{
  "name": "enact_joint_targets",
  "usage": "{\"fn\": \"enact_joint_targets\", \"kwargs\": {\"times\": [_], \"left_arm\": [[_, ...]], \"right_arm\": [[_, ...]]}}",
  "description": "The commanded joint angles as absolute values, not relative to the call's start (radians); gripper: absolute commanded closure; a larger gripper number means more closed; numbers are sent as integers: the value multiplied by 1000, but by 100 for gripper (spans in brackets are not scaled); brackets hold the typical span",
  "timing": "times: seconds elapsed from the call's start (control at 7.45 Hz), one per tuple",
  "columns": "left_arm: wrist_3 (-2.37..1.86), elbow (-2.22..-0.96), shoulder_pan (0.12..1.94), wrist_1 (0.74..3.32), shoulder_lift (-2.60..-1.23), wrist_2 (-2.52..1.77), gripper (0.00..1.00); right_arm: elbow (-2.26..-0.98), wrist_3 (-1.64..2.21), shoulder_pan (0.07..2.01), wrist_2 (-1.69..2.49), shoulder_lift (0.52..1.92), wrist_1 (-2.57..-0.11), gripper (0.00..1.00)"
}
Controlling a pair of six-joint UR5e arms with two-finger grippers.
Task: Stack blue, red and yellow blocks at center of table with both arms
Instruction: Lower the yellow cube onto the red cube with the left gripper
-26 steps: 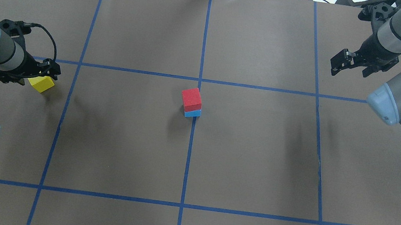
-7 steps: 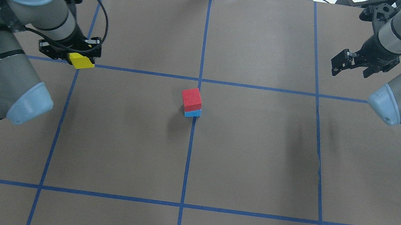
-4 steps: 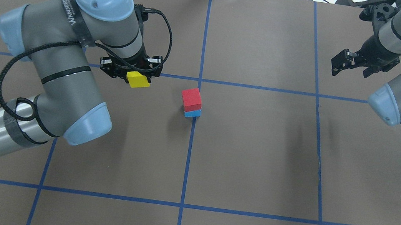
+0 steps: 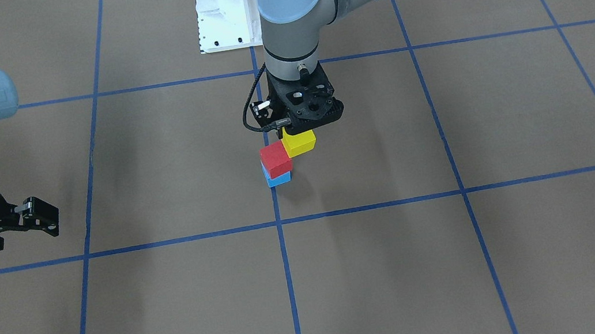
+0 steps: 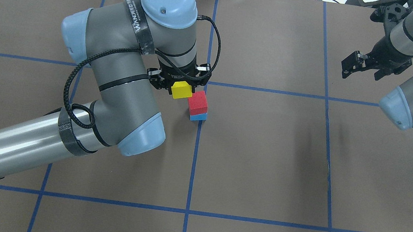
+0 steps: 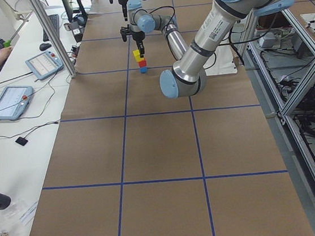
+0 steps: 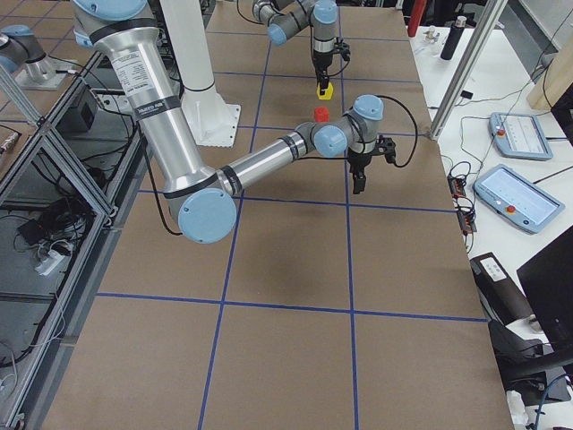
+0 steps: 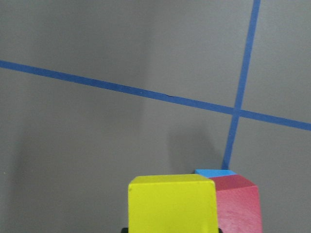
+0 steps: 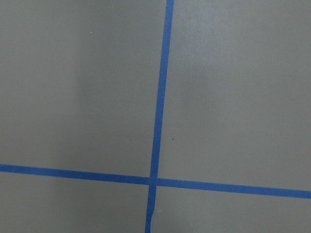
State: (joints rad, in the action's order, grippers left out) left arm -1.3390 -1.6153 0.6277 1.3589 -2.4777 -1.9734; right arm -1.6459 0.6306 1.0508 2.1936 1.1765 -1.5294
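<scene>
Placement: left gripper (image 5: 181, 87), clamped on small matte yellow cube (image 5: 180, 91), hangs with matte red cube (image 5: 197, 102) atop sky-blue cube (image 5: 198, 117) just beside and below it; next, centre over, lower. Right gripper (image 5: 360, 72) spread, empty.

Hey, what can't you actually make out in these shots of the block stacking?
- Left gripper tips: in the overhead view the left arm and the yellow block hide them; the left wrist view's bottom edge cuts them off.
- Blue block: mostly under the red block; only a sliver shows in any view.
- Gap between yellow block and red block: too small in the side views.
</scene>
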Motion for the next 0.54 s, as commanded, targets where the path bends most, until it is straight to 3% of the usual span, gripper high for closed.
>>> {"fn": "enact_joint_targets", "kwargs": {"times": [0.0,0.4], "left_arm": [[-1344,-1595,614,1362,-2485,-1973,100],[-1388,-1514,614,1371,-2551,-1973,100]], "right_arm": [[-1647,634,1051,2194,1177,-1529,0],[-1647,634,1049,2194,1177,-1528,0]]}}
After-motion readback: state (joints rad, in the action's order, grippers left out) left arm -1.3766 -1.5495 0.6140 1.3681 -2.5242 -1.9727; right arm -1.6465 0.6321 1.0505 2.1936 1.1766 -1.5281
